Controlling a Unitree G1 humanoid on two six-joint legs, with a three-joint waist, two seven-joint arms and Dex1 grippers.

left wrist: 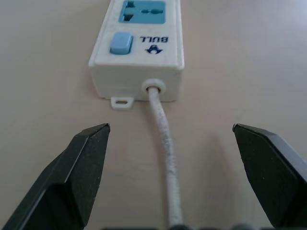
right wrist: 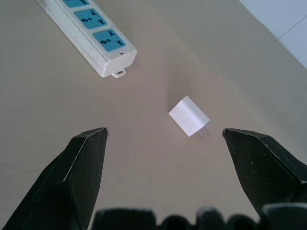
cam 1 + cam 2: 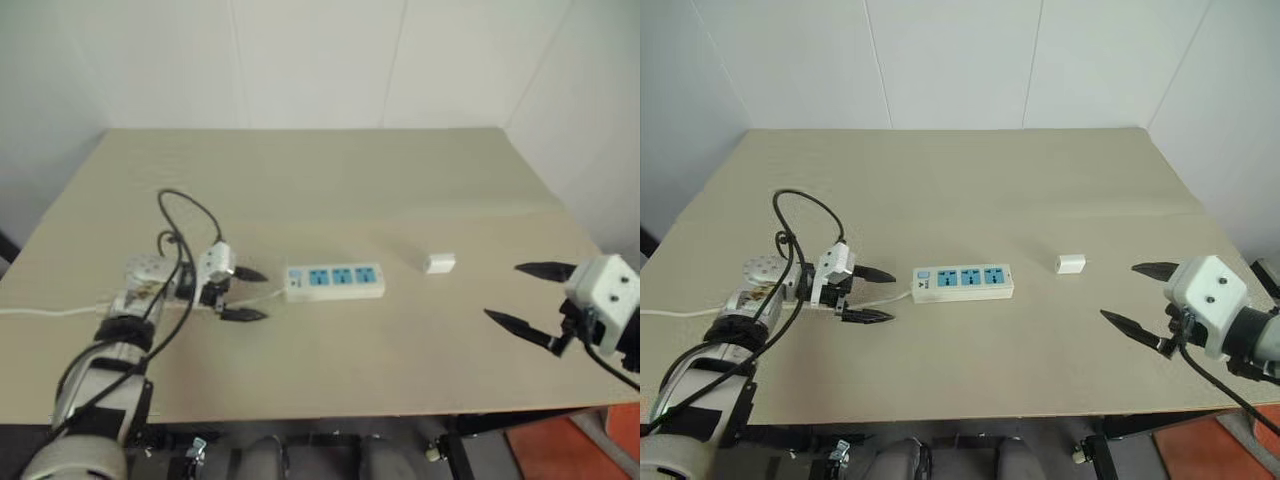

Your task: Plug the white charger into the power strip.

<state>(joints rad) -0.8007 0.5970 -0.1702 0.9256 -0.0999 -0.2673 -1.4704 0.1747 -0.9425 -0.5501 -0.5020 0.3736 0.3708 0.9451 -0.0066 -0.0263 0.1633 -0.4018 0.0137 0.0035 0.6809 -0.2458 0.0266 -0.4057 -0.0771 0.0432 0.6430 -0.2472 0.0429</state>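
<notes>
We find the left gripper open at the power strip's cord end, the right gripper open, empty. The white charger lies right of the strip, unplugged; closing the left gripper comes next.

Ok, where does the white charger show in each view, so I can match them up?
Left eye view: white charger lies on the table, right of the power strip.
Right eye view: same spot, charger right of the strip.
Left wrist view: the strip's cord end; no charger here.
Right wrist view: charger lies ahead between the open jaws, prongs showing.
Shared landmark: the power strip's blue sockets.
</notes>
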